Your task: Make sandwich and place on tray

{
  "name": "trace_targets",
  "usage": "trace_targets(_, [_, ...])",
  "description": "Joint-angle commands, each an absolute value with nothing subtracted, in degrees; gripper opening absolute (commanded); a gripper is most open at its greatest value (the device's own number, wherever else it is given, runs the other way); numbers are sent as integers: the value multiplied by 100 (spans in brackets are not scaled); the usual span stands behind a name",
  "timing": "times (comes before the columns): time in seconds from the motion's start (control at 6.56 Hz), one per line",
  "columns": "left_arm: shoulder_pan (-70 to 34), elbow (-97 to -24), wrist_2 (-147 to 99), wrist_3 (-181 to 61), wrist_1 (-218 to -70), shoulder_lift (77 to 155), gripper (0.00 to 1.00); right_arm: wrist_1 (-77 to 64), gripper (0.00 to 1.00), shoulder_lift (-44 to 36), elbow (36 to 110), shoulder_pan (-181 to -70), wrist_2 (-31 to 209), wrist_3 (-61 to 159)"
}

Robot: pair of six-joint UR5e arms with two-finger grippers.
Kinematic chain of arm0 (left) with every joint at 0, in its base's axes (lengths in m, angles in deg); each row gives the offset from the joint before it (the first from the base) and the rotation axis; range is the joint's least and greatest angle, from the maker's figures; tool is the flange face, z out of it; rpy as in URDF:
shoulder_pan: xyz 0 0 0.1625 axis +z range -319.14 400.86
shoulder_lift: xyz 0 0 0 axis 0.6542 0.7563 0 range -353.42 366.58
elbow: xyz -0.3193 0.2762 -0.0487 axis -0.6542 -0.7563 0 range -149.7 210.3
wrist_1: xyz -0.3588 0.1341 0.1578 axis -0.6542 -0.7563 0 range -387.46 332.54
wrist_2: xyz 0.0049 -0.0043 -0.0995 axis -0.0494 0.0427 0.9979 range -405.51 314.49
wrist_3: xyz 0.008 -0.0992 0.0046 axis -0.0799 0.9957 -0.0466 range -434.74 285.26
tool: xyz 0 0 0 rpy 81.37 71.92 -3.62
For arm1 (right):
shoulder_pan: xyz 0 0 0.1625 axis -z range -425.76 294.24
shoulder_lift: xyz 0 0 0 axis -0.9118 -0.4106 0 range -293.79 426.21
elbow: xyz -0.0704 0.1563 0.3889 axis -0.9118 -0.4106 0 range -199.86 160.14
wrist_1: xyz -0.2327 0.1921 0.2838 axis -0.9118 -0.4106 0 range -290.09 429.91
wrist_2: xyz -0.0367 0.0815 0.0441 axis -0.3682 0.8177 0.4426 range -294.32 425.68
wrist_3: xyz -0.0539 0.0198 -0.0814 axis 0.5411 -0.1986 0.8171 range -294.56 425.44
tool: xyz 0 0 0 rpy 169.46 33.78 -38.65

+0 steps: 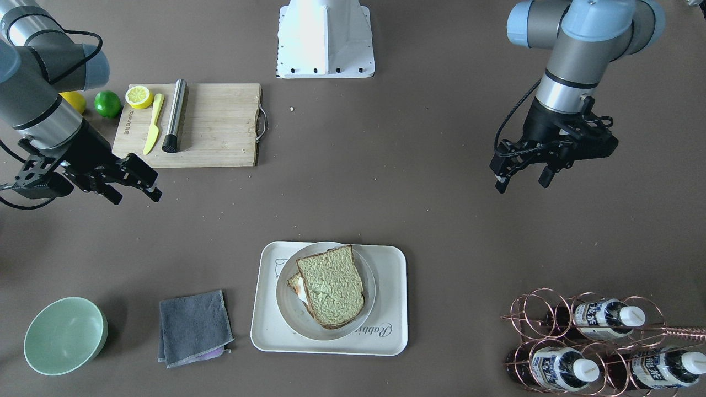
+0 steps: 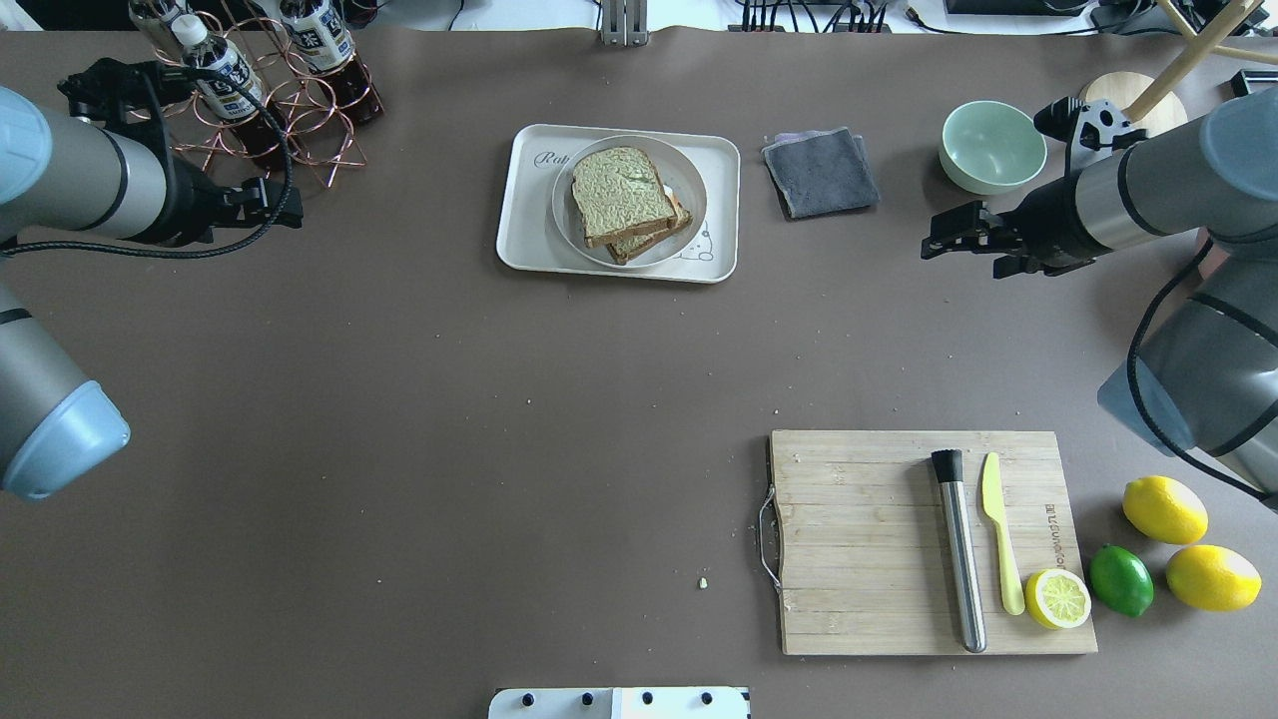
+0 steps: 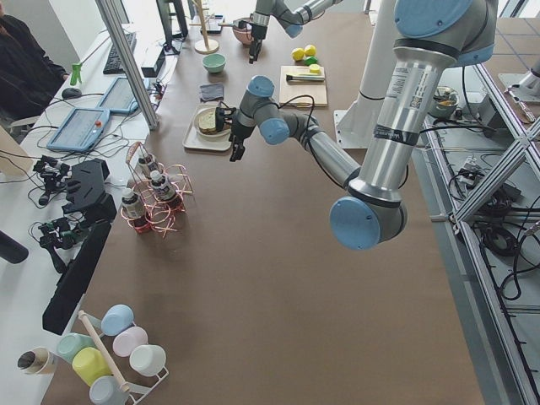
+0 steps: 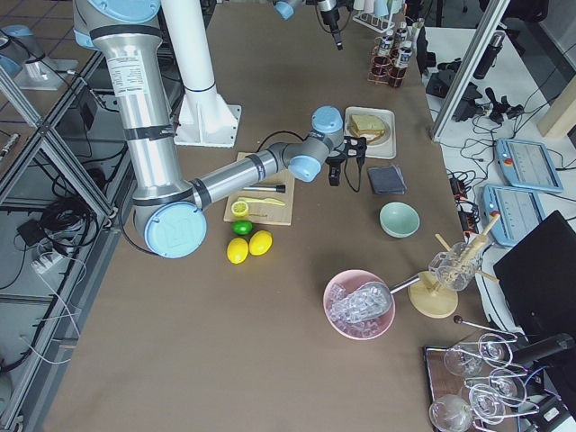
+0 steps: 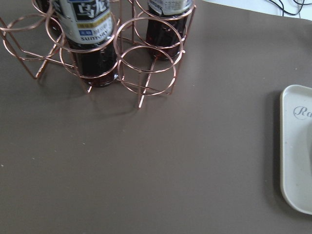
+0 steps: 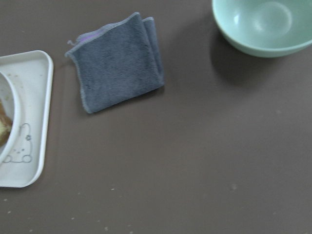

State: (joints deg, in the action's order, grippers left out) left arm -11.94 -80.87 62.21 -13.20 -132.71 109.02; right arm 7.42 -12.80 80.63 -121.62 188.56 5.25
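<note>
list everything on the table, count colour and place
sandwich: 1, greenish-tan bread, on the plate
plate: 1, grey-white, on the tray
tray: 1, cream, operators' side, centre
cloth: 1, grey, beside the tray
bowl: 1, mint green, beyond the cloth
cutting board: 1, wooden, robot's near right
lemon half: 1, yellow, on the board
knife: 1, yellow-green, on the board
muddler: 1, steel, black end, on the board
lime: 1, green, beside the board
whole lemons: 2, yellow, beside the lime
wire rack: 1, copper, robot's far left
bottles: 3, dark, white caps, in the rack
left pincer: 1, black, open, empty, near the rack
right pincer: 1, black, open, empty, near the bowl
</note>
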Motion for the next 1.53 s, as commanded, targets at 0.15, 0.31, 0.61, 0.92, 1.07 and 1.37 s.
trace_targets(0.15, [-3209,-8080,7791,-4168,-13232,9942,97,-1747,100,-1682,8235,-13636,18811,4491])
trace_targets(0.31, [-3896,-7845,8494,-4943,-13223,9826,97,-1971,100,-1963,8131,-14251,18880,5775])
trace_targets(0.61, [-4778,-7274,8991,-6394,-12997,9772,97,-2350,100,-2237,7868,-15430,19395,7259])
trace_targets(0.92, [-5395,-6964,9658,-7331,-12696,9380,97,-2290,100,-2597,7515,-16111,20365,7634])
trace_targets(1.07, [-5406,-6989,9687,-7289,-12731,9081,97,-2290,100,-2625,7533,-16112,20367,7573])
trace_targets(1.37, [-5510,-6937,9670,-7263,-12766,8911,97,-2290,100,-2590,7541,-16112,20358,7459])
